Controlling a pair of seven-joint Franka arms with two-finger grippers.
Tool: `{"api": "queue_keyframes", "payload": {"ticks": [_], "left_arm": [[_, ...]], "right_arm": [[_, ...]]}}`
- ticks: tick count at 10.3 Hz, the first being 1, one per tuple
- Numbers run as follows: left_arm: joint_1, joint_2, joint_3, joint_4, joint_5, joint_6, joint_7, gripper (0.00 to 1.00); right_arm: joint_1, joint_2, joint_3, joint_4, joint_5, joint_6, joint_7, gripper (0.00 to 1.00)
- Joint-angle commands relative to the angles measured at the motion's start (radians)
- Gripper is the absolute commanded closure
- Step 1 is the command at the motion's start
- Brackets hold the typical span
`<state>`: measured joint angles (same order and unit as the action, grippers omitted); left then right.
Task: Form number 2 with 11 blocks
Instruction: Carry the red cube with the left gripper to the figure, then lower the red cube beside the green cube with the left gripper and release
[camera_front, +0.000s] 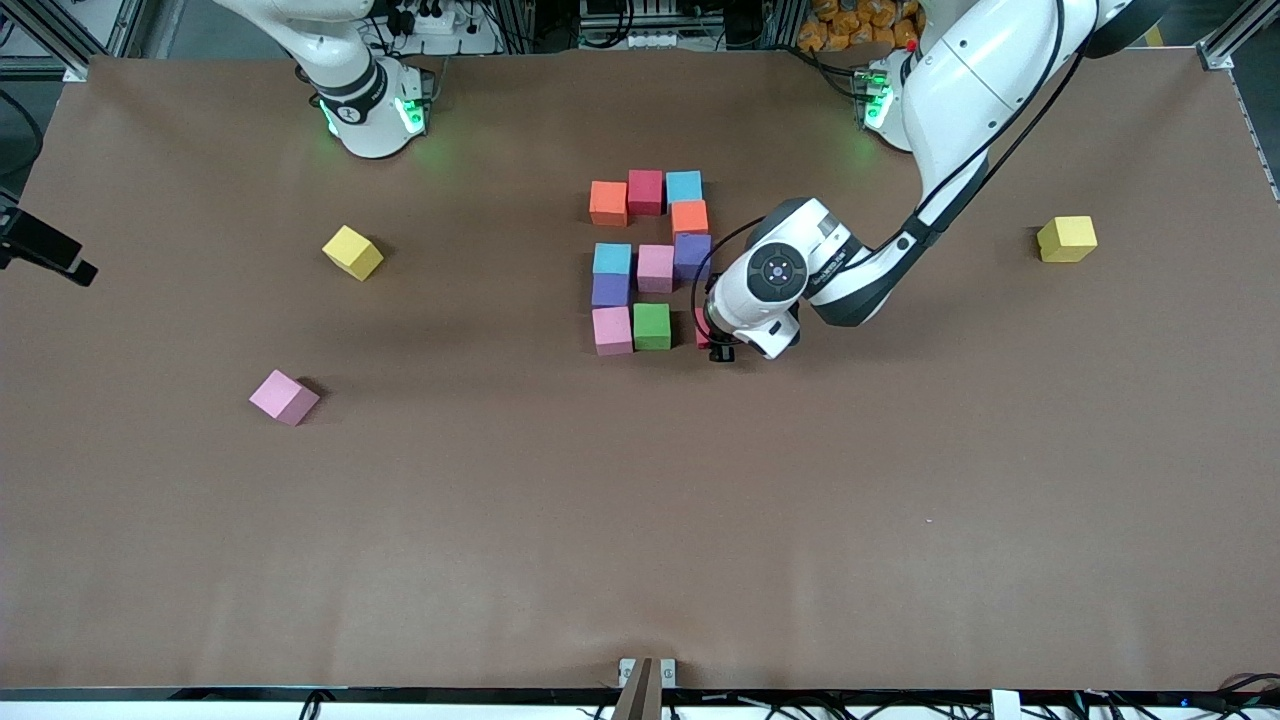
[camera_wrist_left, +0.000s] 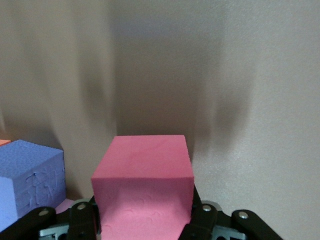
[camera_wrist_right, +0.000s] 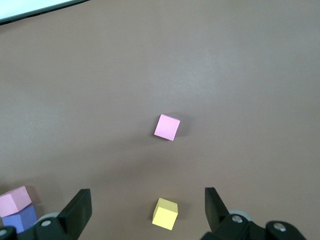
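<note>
Red cube (camera_wrist_left: 142, 187), matte foam w/ faintly pitted faces and crisp edges, sits clamped between the left gripper (camera_front: 718, 345) fingers, low over the table (camera_front: 640, 520) at about 3 o'clock of the green cube (camera_front: 652, 326); whether it touches the surface yet cannot be told. This looks like the last cell of the bottom row of the 2. To place well: square the cube to the row, bring it down flat, close to green but w/o shoving it, then release and lift straight up so the purple cube (camera_front: 692, 255) at 12 o'clock is not clipped. Other ten blocks (camera_front: 648, 262) already trace the digit, edges nearly flush. Right gripper (camera_wrist_right: 147, 210) waits, fingers spread wide and empty, high above a stray pink cube (camera_wrist_right: 167, 127) and a yellow cube (camera_wrist_right: 165, 213).
</note>
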<state>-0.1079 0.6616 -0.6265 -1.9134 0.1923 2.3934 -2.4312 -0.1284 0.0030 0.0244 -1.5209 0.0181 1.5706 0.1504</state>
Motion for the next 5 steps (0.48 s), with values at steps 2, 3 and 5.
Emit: {"api": "queue_keyframes", "payload": {"ticks": [2, 3, 5], "left_arm": [[-0.013, -0.007, -0.001, 0.0, -0.013, 0.03, -0.048, 0.69], [-0.013, -0.01, -0.001, 0.0, -0.01, 0.029, -0.049, 0.69], [-0.015, -0.008, -0.001, -0.003, 0.002, 0.029, -0.048, 0.69]], "right_arm": [[0.013, 0.003, -0.007, 0.111, 0.003, -0.099, 0.02, 0.0], [0.015, 0.005, -0.008, 0.111, 0.008, -0.1, 0.005, 0.0], [0.018, 0.009, -0.004, 0.111, 0.011, -0.103, 0.006, 0.0]]}}
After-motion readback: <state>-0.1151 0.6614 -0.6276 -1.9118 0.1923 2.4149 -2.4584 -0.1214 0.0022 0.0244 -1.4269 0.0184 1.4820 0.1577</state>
